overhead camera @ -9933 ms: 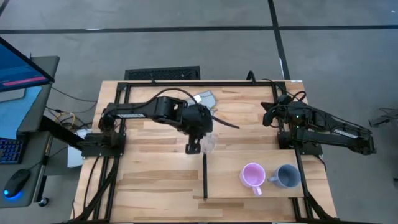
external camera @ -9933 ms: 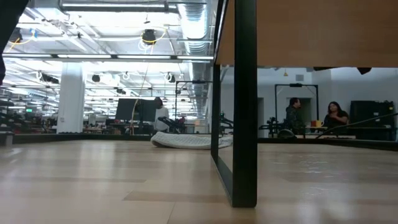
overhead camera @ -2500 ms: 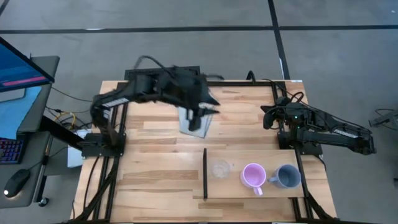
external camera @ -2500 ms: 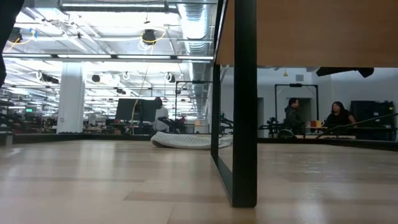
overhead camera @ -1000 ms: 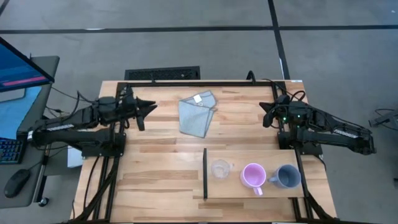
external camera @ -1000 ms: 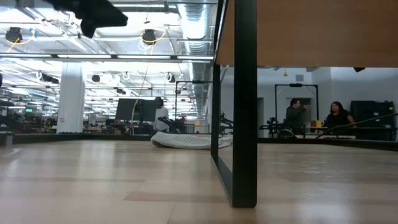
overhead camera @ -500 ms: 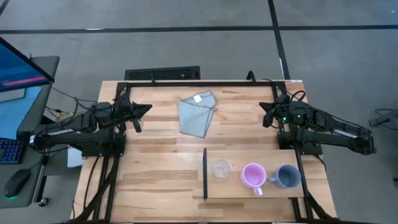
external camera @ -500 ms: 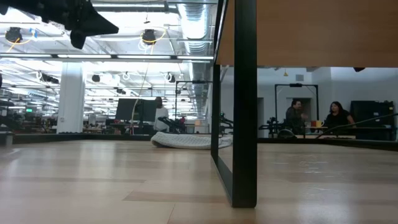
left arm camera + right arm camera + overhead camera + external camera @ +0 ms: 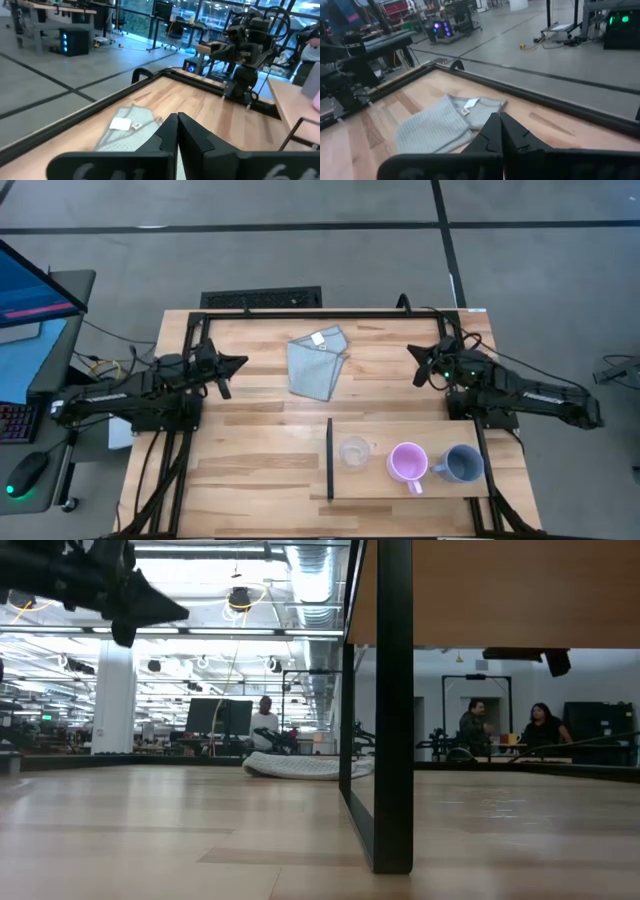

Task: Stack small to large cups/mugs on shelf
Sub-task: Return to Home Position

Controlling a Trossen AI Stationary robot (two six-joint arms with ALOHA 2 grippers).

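Left gripper (image 9: 241,361) and right gripper (image 9: 412,351): both pressed together, off the shelf (image 9: 400,486). Clear cup (image 9: 353,451) looks light and slick; you'd pinch its rim.

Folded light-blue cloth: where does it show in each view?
High view: folded light-blue cloth, upper centre.
Low view: pale heap left of the black post.
Left wrist view: cloth past the shut left pincer.
Right wrist view: cloth past the shut right pincer.
Landmark: black frame rail behind it.

A folded light-blue cloth (image 9: 318,363) lies on the wooden tabletop (image 9: 260,470)
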